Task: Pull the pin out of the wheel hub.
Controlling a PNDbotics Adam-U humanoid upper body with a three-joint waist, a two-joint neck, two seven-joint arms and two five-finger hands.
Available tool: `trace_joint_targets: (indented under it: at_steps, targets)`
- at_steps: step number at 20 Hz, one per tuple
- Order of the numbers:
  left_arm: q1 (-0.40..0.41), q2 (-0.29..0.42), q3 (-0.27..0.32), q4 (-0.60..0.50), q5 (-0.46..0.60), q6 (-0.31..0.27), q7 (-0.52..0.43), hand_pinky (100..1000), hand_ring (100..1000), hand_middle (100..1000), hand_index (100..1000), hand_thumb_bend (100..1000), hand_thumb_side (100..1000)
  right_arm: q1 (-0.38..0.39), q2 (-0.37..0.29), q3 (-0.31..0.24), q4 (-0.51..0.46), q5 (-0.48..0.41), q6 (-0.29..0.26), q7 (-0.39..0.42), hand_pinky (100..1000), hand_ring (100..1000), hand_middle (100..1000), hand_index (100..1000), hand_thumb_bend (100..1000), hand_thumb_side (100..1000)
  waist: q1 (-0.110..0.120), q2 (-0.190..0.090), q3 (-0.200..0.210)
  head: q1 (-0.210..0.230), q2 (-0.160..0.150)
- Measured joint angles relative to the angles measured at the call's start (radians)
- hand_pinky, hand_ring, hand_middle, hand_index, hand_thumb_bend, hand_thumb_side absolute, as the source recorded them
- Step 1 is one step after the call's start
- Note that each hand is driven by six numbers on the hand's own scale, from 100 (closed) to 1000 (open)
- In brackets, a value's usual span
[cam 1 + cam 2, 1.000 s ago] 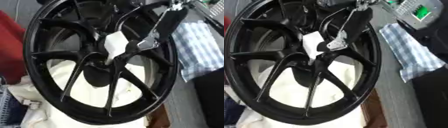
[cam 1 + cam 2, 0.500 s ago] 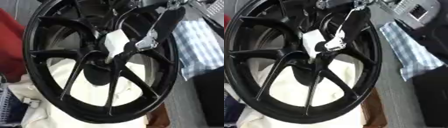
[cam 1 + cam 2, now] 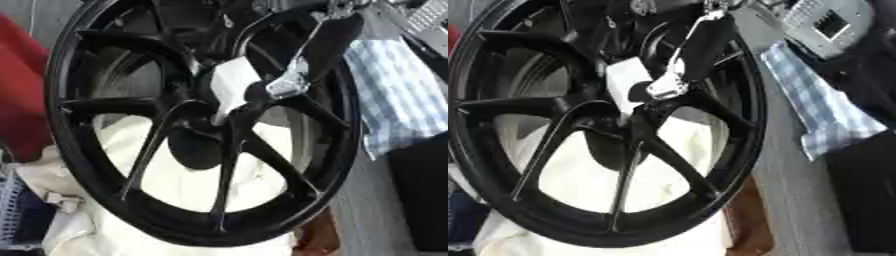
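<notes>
Grey tabletop (image 3: 785, 165) runs down the right side, under everything. Nearest, a cream cloth (image 3: 175, 185) lies bunched beneath the black wheel (image 3: 105, 200), which fills most of both views, tilted, its spokes meeting at the dark hub (image 3: 197, 145). A white object (image 3: 229, 82), perhaps the pin or a tag on it, sits just above the hub. The right hand (image 3: 262, 97) comes down from the upper right on a black and silver arm; its dark fingers are against the white object, but whether they are curled around it cannot be told. Farther right lies a blue checked cloth (image 3: 398, 95). Red fabric (image 3: 22, 100) shows at the left edge.
</notes>
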Motion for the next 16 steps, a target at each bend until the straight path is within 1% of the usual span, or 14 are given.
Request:
trace_joint_targets:
  at_steps: [4, 9, 12, 15, 16]
  targets:
    - [0.0, 0.0, 0.0, 0.0, 0.0, 0.0, 0.0, 688, 574, 573, 699, 100, 654, 0.007, 0.005, 0.005, 0.01, 0.02, -0.004, -0.001, 873, 868, 708, 864, 366, 610, 0.0, 0.006, 0.002, 0.0, 0.0]
    - [0.0, 0.0, 0.0, 0.0, 0.0, 0.0, 0.0, 688, 574, 572, 699, 100, 654, 0.008, 0.008, 0.01, 0.016, 0.032, -0.008, -0.003, 864, 856, 666, 839, 377, 587, 0.0, 0.009, 0.002, 0.0, 0.0]
    - [0.0, -0.001, 0.0, 0.0, 0.0, 0.0, 0.0, 688, 573, 571, 699, 100, 654, 0.009, 0.013, 0.011, 0.019, 0.036, -0.009, -0.004, 856, 852, 608, 792, 380, 566, 0.0, 0.011, 0.002, 0.0, 0.0]
    - [0.0, -0.001, 0.0, 0.0, 0.0, 0.0, 0.0, 689, 573, 570, 699, 100, 654, 0.009, 0.014, 0.014, 0.023, 0.036, -0.008, -0.006, 851, 871, 532, 710, 356, 545, 0.0, 0.011, 0.0, 0.0, 0.0]
    - [0.0, -0.001, 0.0, 0.0, 0.0, 0.0, 0.0, 689, 573, 570, 699, 100, 654, 0.009, 0.014, 0.015, 0.024, 0.036, -0.006, -0.01, 851, 871, 532, 710, 356, 545, 0.0, 0.011, -0.001, 0.0, 0.0]
